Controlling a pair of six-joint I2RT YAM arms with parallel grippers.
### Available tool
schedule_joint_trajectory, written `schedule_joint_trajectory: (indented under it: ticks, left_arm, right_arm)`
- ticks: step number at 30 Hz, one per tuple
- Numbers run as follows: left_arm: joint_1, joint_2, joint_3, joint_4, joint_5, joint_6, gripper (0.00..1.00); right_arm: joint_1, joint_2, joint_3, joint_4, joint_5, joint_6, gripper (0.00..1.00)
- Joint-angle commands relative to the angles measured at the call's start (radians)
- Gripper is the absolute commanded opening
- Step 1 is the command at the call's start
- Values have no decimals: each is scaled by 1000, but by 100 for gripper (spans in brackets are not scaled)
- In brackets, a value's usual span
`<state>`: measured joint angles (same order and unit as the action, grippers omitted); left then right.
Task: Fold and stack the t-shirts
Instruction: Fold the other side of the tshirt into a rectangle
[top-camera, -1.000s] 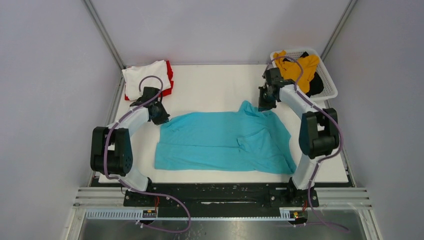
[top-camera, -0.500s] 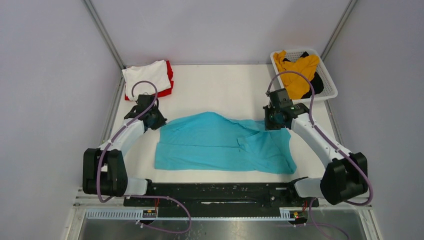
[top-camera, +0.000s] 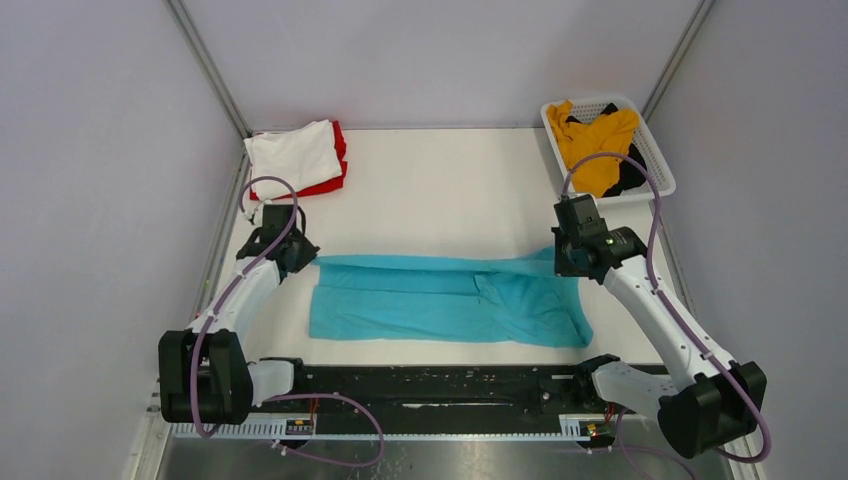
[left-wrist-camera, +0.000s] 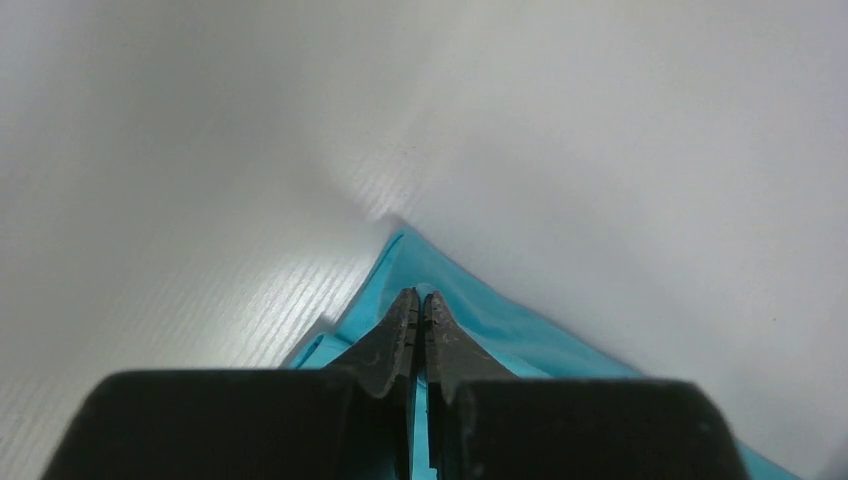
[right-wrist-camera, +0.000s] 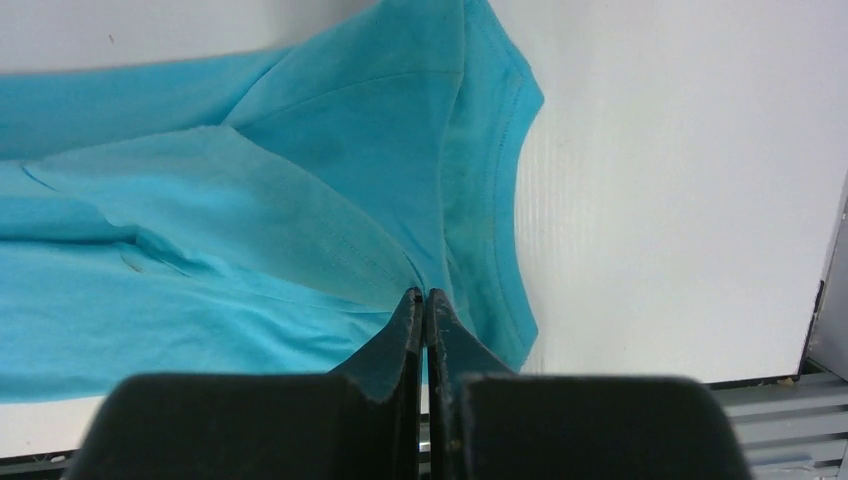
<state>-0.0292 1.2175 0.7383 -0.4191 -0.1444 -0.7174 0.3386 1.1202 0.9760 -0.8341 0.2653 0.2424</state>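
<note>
Teal t-shirt (top-camera: 440, 305) lies by the near edge of the bench (top-camera: 440, 170), long axis left to right. Far-left corner is pinched in left claw (top-camera: 300, 258), far-right corner in right claw (top-camera: 562, 262), the far edge raised between them. Near edge lies bench-edge-ward of both; fold likely goes that way.

My left gripper (top-camera: 300, 256) and right gripper (top-camera: 562, 258) each pinch an end of the teal t-shirt (top-camera: 440, 305), its far edge taut between them above the surface (top-camera: 440, 190). I see a white t-shirt (top-camera: 293, 155) atop a red t-shirt (top-camera: 338, 150) back left, and a mustard t-shirt (top-camera: 595, 140) and black t-shirt (top-camera: 630, 178) in the basket (top-camera: 655, 165) back right.
</note>
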Motion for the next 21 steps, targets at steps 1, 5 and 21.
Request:
schedule_joint_trajectory:
  ticks: [1, 5, 21]
  left_arm:
    - [24, -42, -17, 26, -34, -18, 0]
    - [24, -30, -22, 50, 23, -11, 0]
    - [24, -143, -95, -73, -63, -70, 63]
  right_arm:
    - [4, -56, -13, -37, 33, 21, 0]
    - [4, -88, -44, -37, -49, 21, 1]
    - [31, -151, -221, -183, -339, 156, 43]
